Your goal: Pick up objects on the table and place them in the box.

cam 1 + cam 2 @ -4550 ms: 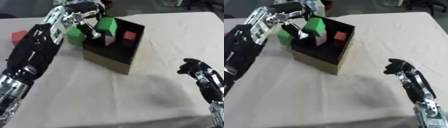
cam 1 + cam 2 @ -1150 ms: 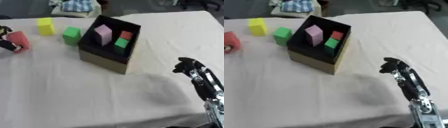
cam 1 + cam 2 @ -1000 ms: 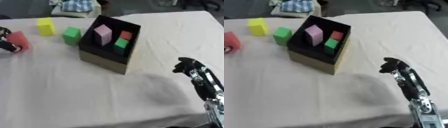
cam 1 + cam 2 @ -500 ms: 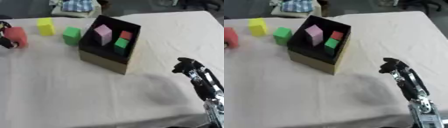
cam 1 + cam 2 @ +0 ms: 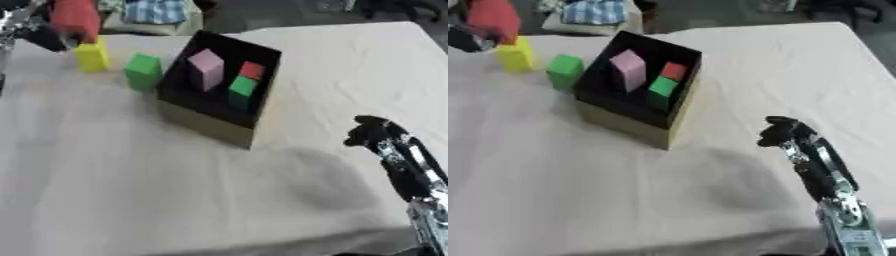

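So you've got the red block up off the surface right now, held by the left robot hand way over in the far left corner, above and slightly in front of the yellow block. The hand is mostly cut off by the edge of the view, but the dark fingers look curled around the lower part of the block, so I'd call that gripping it.

Handling-wise, these look like plain rigid blocks with flat faces, probably light, nothing fragile. My guess is the faces are smooth, so take them across two opposite flat sides near the middle rather than pinching a corner, otherwise they could twist in the fingers.

The box sits in the middle of the surface and already has a pink block, a small red block and a green block in it. There's room on the near-left side, so aim the red one there.

Still out on the surface: the yellow block and a second green block, just beside the box's left wall.

Your right robot hand is idle at the lower right with its fingers curled, holding nothing.
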Robot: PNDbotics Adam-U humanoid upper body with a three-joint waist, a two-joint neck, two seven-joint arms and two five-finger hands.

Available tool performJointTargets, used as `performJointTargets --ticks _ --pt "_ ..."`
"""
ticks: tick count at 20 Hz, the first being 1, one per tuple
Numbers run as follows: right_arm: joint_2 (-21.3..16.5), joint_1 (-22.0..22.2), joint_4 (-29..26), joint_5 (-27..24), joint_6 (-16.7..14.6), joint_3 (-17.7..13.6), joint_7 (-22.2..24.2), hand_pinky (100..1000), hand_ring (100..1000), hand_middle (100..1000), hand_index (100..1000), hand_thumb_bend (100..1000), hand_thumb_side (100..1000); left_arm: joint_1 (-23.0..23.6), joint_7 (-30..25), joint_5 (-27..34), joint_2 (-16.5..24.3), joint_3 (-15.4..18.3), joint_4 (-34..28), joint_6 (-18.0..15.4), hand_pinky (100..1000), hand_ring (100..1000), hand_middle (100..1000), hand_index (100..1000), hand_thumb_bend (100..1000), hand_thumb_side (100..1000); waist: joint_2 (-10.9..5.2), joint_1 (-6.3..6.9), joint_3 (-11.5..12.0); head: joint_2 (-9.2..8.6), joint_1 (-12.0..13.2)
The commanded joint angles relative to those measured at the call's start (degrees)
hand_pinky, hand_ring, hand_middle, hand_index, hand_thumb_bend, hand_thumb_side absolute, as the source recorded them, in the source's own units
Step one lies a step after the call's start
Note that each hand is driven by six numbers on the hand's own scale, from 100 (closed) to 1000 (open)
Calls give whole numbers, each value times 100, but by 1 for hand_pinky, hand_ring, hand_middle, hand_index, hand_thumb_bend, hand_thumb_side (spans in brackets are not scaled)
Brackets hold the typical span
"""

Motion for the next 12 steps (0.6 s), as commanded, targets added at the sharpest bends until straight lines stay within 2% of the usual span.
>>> performJointTargets --ticks 1,4,5,9,12 --pt "-77 -66 -73 3 -16 12 41 685 607 593 794 100 683 -247 -247 324 -292 -457 -586 -312 742 553 556 761 158 184 -61 7 -8 -5 19" --pt "-73 -70 -72 -2 -18 12 49 685 607 593 794 100 683 -193 -547 625 -473 -900 -1052 -613 745 559 565 763 139 207 -59 -1 -24 -26 20" --pt "-70 -73 -71 -3 -18 12 50 685 607 593 794 100 682 -152 -643 721 -521 -1001 -1135 -709 749 565 574 768 124 241 -57 -2 -34 -33 20" --pt "-70 -80 -71 -6 -18 12 58 686 607 593 794 100 683 -5 -1047 1121 -537 -1401 -1172 -1113 761 595 618 796 143 328 -54 4 -40 -46 -31" --pt "-75 -74 -68 -2 -15 10 56 686 607 593 794 100 683 67 -1354 1233 -468 -1506 -1074 -1338 767 616 653 816 177 371 -59 14 -19 -50 -56"
